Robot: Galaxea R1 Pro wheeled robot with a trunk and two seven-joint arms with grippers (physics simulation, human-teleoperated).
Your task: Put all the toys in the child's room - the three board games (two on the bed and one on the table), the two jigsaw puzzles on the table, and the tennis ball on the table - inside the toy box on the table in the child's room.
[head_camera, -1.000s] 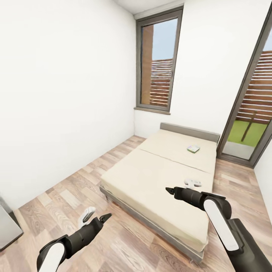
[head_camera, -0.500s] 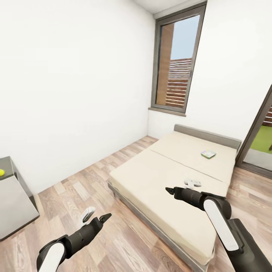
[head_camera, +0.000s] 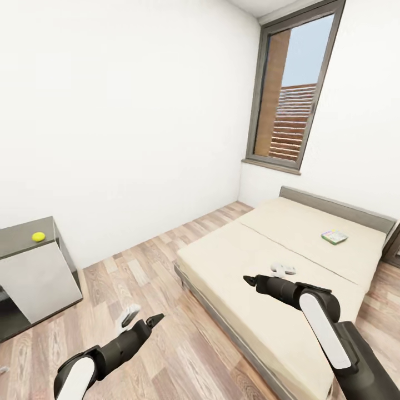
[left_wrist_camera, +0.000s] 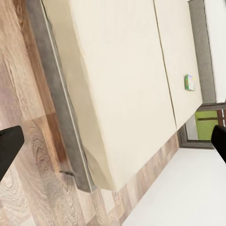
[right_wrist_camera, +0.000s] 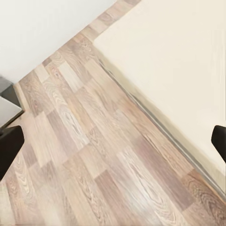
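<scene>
A small green board game (head_camera: pixel 334 236) lies flat on the beige bed (head_camera: pixel 266 261), near its headboard. A yellow ball, probably the tennis ball (head_camera: pixel 38 236), sits on a grey desk (head_camera: pixel 25 239). Both arms reach forward, left gripper (head_camera: pixel 139 319) over floor (head_camera: pixel 161 266), right gripper (head_camera: pixel 265 275) over mattress, both spread open, empty.

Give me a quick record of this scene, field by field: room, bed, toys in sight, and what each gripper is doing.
room: white walls, wood-plank floor, tall window
bed: beige mattress, one board game near the headboard
tennis ball: on the dark grey desk top, far left
left gripper: jaws open, empty, over the floor
right gripper: jaws open, empty, over the bed
</scene>
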